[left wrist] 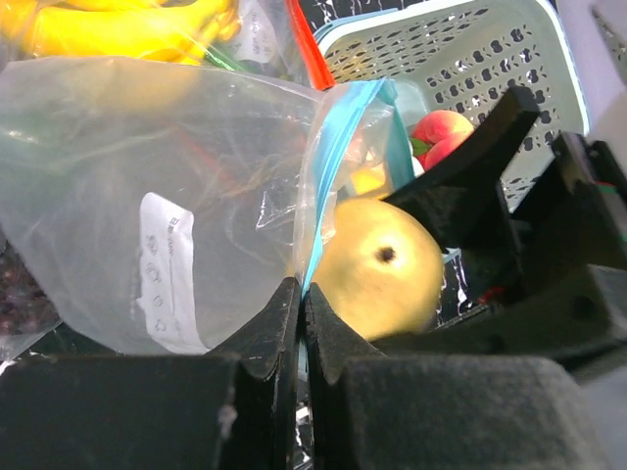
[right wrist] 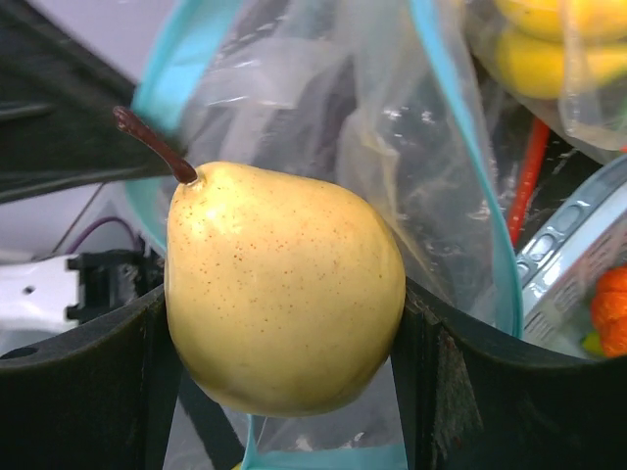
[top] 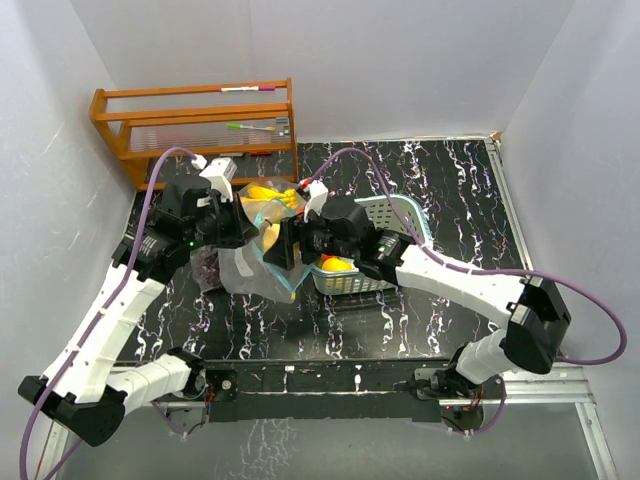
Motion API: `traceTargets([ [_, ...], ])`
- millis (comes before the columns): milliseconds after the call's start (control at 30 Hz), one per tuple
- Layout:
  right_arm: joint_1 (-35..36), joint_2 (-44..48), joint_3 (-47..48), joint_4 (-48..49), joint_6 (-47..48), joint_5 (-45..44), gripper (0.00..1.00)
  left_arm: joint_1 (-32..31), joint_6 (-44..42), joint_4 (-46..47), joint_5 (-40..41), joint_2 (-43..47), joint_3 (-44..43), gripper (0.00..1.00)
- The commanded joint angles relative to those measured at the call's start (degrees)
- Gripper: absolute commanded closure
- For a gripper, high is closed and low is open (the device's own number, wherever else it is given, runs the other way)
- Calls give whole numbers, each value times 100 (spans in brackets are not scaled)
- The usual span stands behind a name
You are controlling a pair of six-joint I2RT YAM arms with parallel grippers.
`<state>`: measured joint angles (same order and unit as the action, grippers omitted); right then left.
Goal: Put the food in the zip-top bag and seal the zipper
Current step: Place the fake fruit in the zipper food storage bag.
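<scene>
Left hand (left wrist: pixel 302 294) pinches shut on the zip-top bag (left wrist: pixel 147 176) at its blue rim (left wrist: pixel 333 157), right hand (left wrist: pixel 431 255) grips the yellow pear (right wrist: pixel 284 294) at the mouth, risk being the pear snags the limp rim, tugs it free and drops onto the surface (top: pixel 400 330).

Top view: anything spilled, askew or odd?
Nothing stands out. Left gripper pinches the bag at its rim, right gripper holds a pear at the open mouth, and the basket sits upright with fruit inside.
</scene>
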<state>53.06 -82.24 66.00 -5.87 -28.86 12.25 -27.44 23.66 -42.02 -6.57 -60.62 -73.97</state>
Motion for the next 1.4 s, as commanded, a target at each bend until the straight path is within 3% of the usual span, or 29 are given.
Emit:
traceTargets([
  [0, 225, -203, 691, -372, 192, -1112, 61, 30, 85, 78, -232, 229, 8, 100],
  [133, 310, -315, 806, -573, 184, -1486, 51, 35, 95, 42, -290, 233, -59, 100],
  [367, 319, -20, 682, -568, 199, -1550, 8, 33, 146, 32, -331, 312, 4, 100],
  [433, 318, 68, 669, -636, 226, -1627, 2, 37, 165, 48, -345, 331, 40, 100],
  [833, 340, 1128, 496, -576, 368, -1474, 2, 37, 201, 99, -341, 331, 145, 100],
  [1033, 277, 1317, 768, -2215, 198, -3206, 2, 31, 282, 4, -518, 462, -124, 100],
  [1133, 68, 1180, 735, -3029, 54, -3603, 2, 32, 301, -38, -448, 573, -351, 100],
  [1367, -626, 864, 147, -2976, 88, -2930, 2, 34, 309, 42, -625, 728, 44, 100],
])
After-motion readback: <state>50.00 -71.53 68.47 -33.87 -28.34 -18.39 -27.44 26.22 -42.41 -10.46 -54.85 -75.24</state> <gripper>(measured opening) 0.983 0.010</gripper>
